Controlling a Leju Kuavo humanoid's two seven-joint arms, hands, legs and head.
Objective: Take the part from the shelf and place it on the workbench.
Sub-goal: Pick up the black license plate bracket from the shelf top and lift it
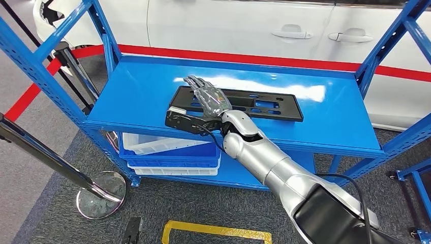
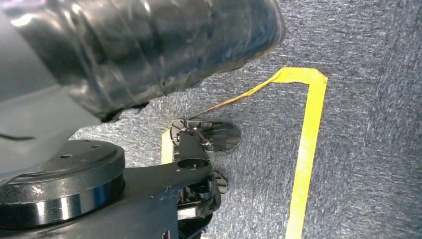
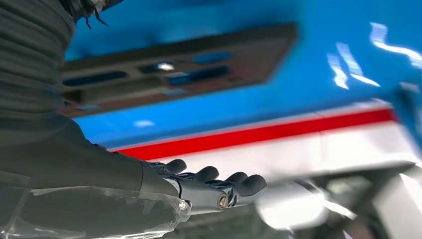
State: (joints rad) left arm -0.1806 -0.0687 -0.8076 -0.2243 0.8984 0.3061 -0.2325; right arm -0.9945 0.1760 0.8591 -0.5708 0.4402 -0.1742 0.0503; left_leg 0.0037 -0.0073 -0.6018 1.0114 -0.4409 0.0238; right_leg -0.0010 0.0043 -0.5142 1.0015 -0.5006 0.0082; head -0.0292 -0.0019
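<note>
Here, the flat black plastic part [image 1: 239, 103] — a long rectangular plate with several cut-out slots — lies flat on the top board of the blue metal shelf [image 1: 325, 124], a little toward the front edge of that board. Its long side runs along the shelf front.

The right hand [image 1: 206, 96] of the silver right arm [image 1: 269, 162] reaches over the left end of the part. In the head view the hand is stretched flat, palm down, fingers [image 1: 195, 84] straight and lying close beside each other, pointing toward the back of the shelf. It covers the left end of the part, but whether the palm touches the plate or hangs just above it I cannot tell. It does not hold anything. In the right wrist view the fingers [image 3: 219, 181] also look straight and side by side, and the part [image 3: 179, 64] shows blurred beyond them.

The left hand I cannot find clearly in the left wrist view, so its state I cannot tell; that view looks down at grey carpet with yellow tape lines [image 2: 306, 149].

On the lower board of the shelf, under the part, stand stacked blue and white plastic bins [image 1: 170, 155]. Behind the shelf there is a white car body [image 1: 244, 25] and a raised red barrier belt. Left of the shelf, on the carpet, stands a chrome barrier post with round base [image 1: 100, 194].
</note>
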